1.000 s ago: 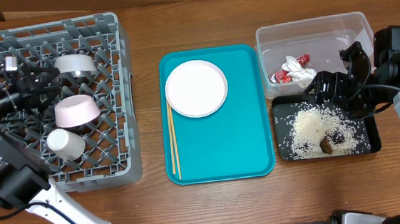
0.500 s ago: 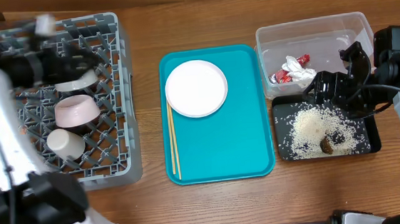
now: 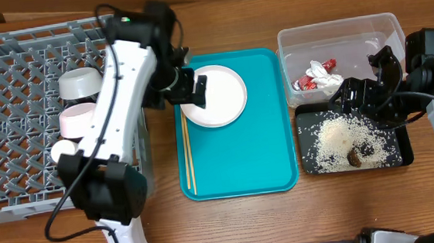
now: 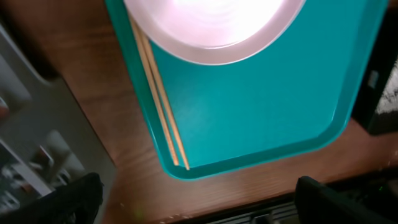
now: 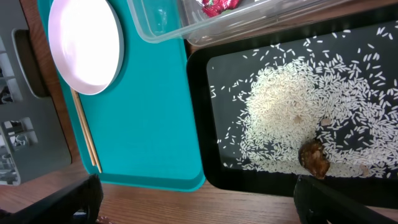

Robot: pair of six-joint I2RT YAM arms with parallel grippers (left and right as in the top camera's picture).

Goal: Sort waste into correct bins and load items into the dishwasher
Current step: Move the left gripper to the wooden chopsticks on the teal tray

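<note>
- The left arm (image 3: 121, 90) has swung off the grey dish rack (image 3: 19, 168) since a second ago and now reaches over the teal tray (image 3: 243, 158), its wrist above the left edge of the white plate (image 3: 216, 96).
- The left fingers (image 4: 68, 202) are spread wide, holding nothing.
- The plate lies at the tray's far end, with the wooden chopsticks (image 3: 188, 151) along the tray's left edge.
- The pale bowl (image 3: 82, 82), pink bowl (image 3: 77, 121) and small white cup (image 3: 64, 151) sit in the rack, the pale bowl now closer to the pink one.
- The right arm has stayed put; the right fingers (image 5: 348, 208) are apart and empty above the black tray (image 3: 406, 153).
- White rice (image 3: 342, 139) and a brown lump (image 3: 356, 157) lie in the black tray.
- The red-and-white wrapper (image 3: 314, 79) is in the clear tub (image 3: 342, 34); its print is too small to read.
- Everything rests on the wooden counter (image 3: 233, 221).
</note>
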